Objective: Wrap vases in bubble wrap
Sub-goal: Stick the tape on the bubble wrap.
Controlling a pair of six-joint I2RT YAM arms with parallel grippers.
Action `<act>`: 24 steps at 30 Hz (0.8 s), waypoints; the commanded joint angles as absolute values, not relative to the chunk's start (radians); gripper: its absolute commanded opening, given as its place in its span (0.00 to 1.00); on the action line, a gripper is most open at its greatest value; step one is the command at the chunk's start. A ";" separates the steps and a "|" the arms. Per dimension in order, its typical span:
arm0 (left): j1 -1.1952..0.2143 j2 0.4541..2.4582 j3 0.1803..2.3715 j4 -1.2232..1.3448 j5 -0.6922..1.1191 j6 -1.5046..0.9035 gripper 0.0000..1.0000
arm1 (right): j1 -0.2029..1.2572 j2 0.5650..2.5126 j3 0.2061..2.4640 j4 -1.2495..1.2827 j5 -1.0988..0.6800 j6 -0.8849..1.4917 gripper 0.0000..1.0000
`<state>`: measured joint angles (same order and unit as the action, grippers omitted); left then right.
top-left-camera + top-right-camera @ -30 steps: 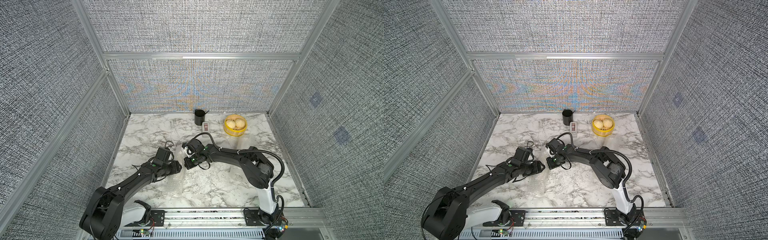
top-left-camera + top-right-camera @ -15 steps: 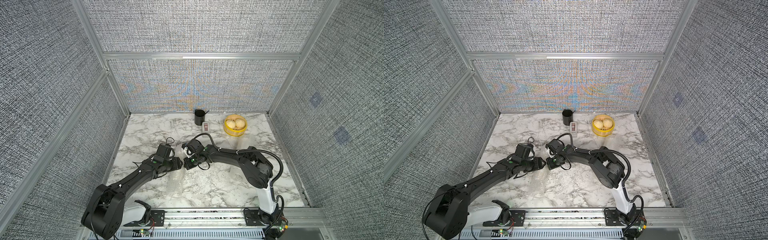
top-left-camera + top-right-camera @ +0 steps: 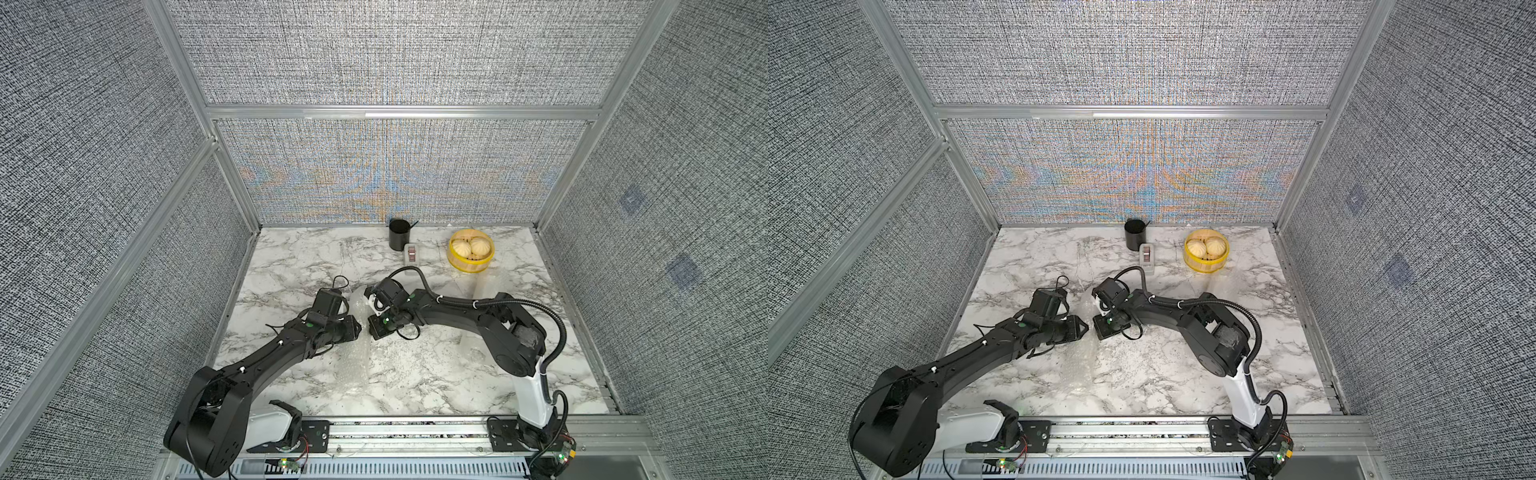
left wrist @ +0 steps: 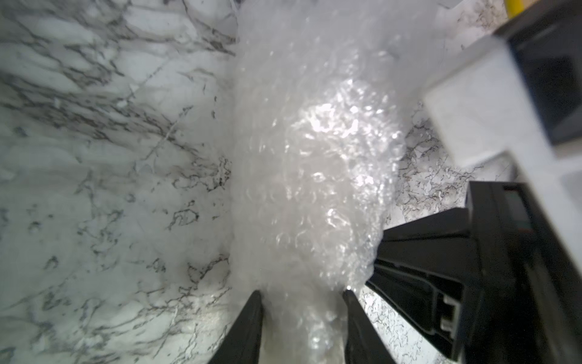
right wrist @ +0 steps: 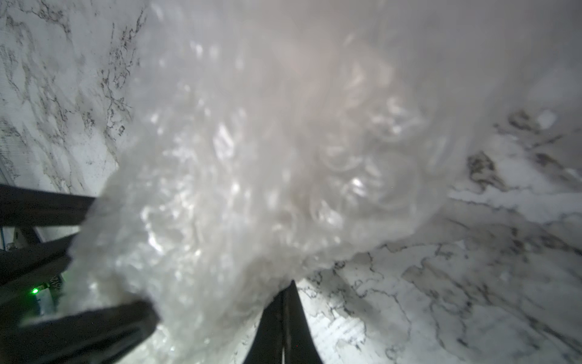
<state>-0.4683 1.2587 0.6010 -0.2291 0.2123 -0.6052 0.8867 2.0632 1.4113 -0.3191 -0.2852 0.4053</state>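
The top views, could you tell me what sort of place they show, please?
Likely a robot test cell, not a home: grey fabric wall panels in aluminium framing, a marble-look table, and arms mounted on a rail.

left arm (image 3: 291,345) hardly moves, its gripper (image 4: 302,296) stays just beside the right gripper (image 5: 283,302), and its fingers (image 4: 248,327) are closer together than a second ago, either side of the bubble wrap (image 4: 315,176) bundle

Overhead stereo pair; close, blurry wrist views.
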 commanded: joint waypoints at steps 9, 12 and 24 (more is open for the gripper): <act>-0.469 1.270 0.583 -0.282 0.215 -0.606 0.40 | 0.878 2.013 1.403 -0.358 -0.246 0.374 0.00; -0.469 1.280 0.587 -0.288 0.209 -0.604 0.45 | 0.872 1.971 1.381 -0.383 -0.213 0.357 0.00; -0.469 1.289 0.584 -0.281 0.215 -0.615 0.46 | 0.909 2.022 1.470 -0.433 -0.237 0.357 0.00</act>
